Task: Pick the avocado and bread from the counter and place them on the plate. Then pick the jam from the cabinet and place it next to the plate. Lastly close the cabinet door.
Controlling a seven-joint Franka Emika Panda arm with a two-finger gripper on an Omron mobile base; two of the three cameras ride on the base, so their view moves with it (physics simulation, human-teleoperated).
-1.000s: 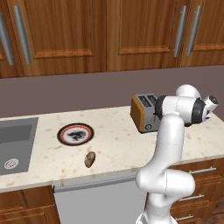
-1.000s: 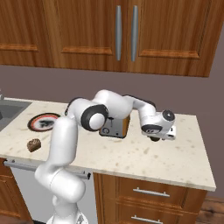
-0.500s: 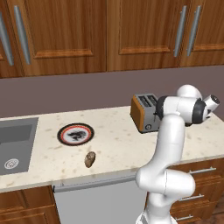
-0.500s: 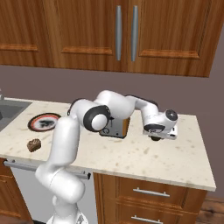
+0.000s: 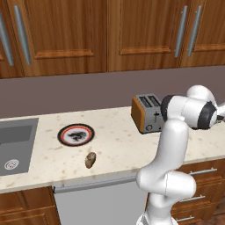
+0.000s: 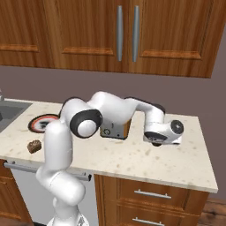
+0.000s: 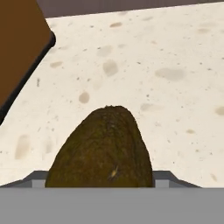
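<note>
The avocado (image 7: pixel 103 148), dark olive and rough, fills the lower middle of the hand view, sitting between the fingers on the speckled counter (image 7: pixel 166 65). My gripper (image 6: pixel 155 144) hangs low over the counter just right of the toaster, shut on the avocado. The brown lumpy bread (image 5: pixel 90 160) lies near the counter's front edge, just in front of the plate (image 5: pixel 63 132) with its red and black rim. The cabinet (image 6: pixel 128 33) above has both tall doors shut, so the jam is hidden.
An orange and silver toaster (image 5: pixel 147 113) stands at the back of the counter, right beside my hand; its brown side (image 7: pixel 17 43) shows in the hand view. A grey steel sink (image 5: pixel 13 147) lies left of the plate. Drawers sit below the counter edge.
The jaws have closed in on the avocado. The arm has shifted right and a little toward the front, and the bread and plate lie as before.
</note>
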